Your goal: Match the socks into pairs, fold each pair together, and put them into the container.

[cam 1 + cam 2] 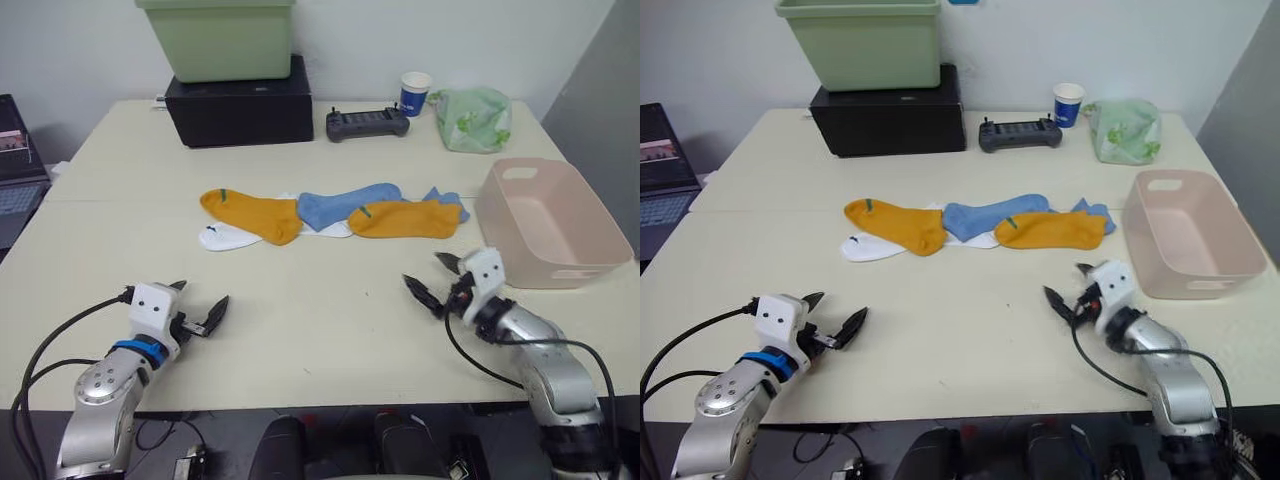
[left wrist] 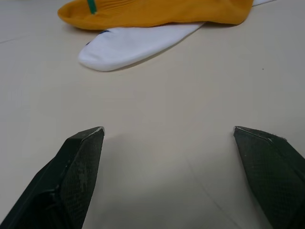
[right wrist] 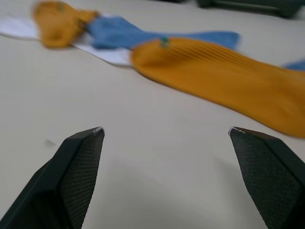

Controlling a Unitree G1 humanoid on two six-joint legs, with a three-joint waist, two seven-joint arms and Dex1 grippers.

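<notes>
The socks lie in an overlapping row across the middle of the table: a mustard-orange sock [image 1: 252, 215] on the left over a white sock [image 1: 226, 237], a light blue sock [image 1: 345, 203] in the centre, a second orange sock [image 1: 405, 219] to its right, and another blue one [image 1: 445, 203] peeking out behind it. The pale pink container [image 1: 548, 222] stands empty at the right edge. My left gripper [image 1: 198, 308] rests open near the front left, well short of the socks. Front right, my right gripper [image 1: 432, 278] is open too, just in front of the right orange sock.
At the back stand a light green bin [image 1: 218, 37] on a black box [image 1: 240, 108], a black controller [image 1: 367, 123], a blue paper cup [image 1: 415, 93] and a pale green plastic bag [image 1: 472, 118]. A laptop [image 1: 15, 165] sits off the table's left side.
</notes>
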